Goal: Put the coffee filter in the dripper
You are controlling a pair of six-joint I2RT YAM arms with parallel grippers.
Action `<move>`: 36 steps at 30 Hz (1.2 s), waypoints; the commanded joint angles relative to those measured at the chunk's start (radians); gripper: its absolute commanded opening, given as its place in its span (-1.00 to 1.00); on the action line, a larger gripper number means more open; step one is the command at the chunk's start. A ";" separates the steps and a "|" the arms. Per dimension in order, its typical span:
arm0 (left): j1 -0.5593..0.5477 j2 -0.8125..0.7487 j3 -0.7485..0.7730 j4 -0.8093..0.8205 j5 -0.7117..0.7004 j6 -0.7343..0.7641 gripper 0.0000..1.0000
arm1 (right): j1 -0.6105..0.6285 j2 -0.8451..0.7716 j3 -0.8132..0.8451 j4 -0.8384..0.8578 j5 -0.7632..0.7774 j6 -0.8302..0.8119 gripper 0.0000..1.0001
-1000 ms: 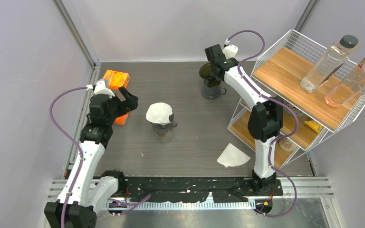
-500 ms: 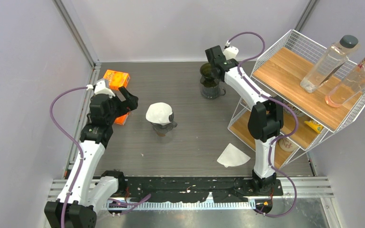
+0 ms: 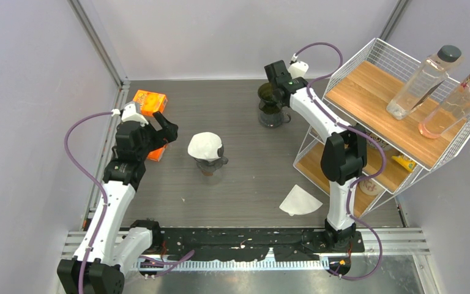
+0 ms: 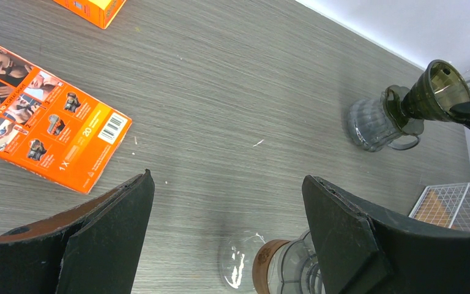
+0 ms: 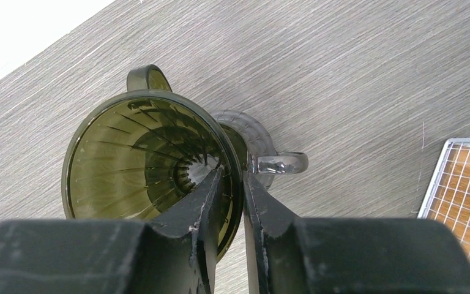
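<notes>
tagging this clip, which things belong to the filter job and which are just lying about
Job: dark green ribbed dripper, rim pinched by right gripper; flat white paper filter.
Lying about: orange cardboard boxes; white wire shelf; clear bottles; filter-topped glass carafe.

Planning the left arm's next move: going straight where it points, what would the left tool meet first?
The left tool would probably meet bare tabletop between the flat orange packet and the wood-collared glass carafe; the carafe lies close, depth unclear.
</notes>
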 commanded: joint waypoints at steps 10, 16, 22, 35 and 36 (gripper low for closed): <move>0.003 -0.005 0.012 0.046 0.015 0.004 0.99 | -0.010 -0.087 -0.003 0.001 0.057 0.010 -0.31; 0.003 -0.006 0.013 0.046 0.019 0.004 0.99 | -0.006 -0.107 0.037 0.010 0.044 -0.057 -0.05; 0.003 -0.007 0.013 0.045 0.019 0.006 0.99 | 0.049 -0.129 0.117 0.031 0.047 -0.252 0.37; 0.003 -0.020 0.009 0.044 0.020 0.009 0.99 | 0.314 -0.260 -0.037 0.181 0.155 -0.643 0.91; 0.003 -0.022 0.008 0.043 0.019 0.010 0.99 | 0.335 -0.274 -0.083 0.194 0.154 -0.644 0.91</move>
